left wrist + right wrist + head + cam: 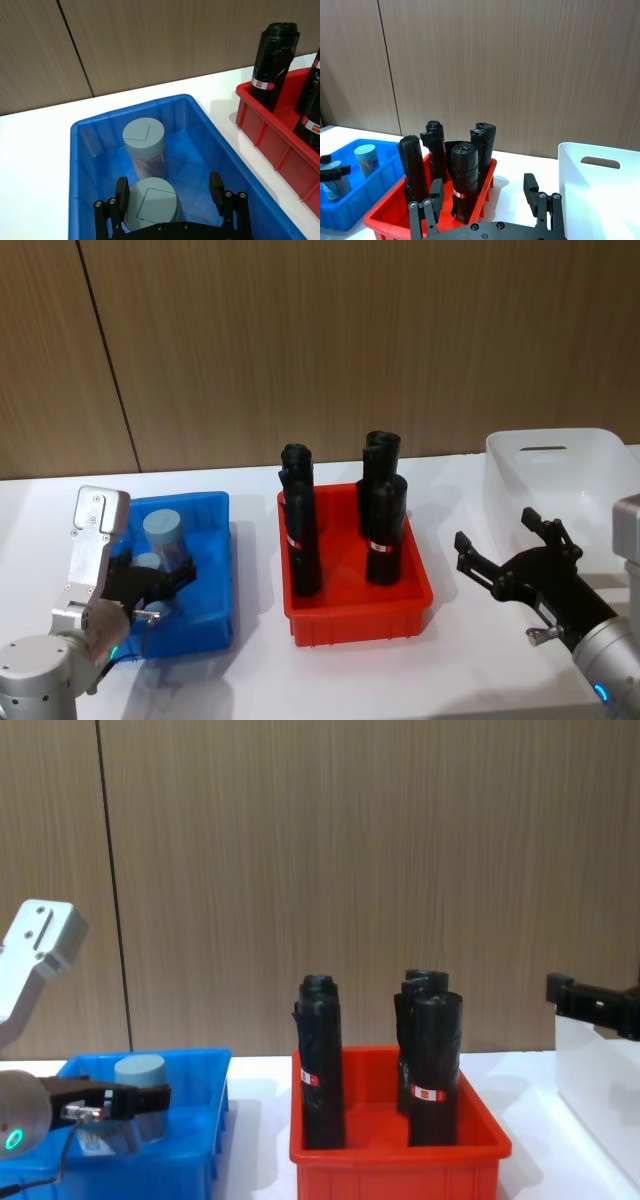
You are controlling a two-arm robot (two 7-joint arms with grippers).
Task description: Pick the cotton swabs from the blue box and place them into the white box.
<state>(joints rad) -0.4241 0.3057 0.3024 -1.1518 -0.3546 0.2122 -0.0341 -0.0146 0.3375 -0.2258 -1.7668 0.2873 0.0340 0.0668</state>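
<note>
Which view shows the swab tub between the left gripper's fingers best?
Left wrist view: the cotton swab tub is seen from above, lid whole, between the open left gripper's fingers. Head view: the gripper hides most of it. Right wrist view: far off, partly covered. Chest view: can't tell the tubs apart.

Three boxes stand on the surface [250,685]: one blue box [222,570], one red box [360,625] and one white box [520,490].

There are two swab tubs, both in the blue box: a far tub [144,145] and a near tub [151,202], each with one grey-blue lid.

There are four black rolls [465,175], all in the red box, two in front and two behind.

The white box shows one handle cut-out [600,162].

There are two pincers: the left pincer [169,186] and the right pincer [483,189], each with two fingers.
</note>
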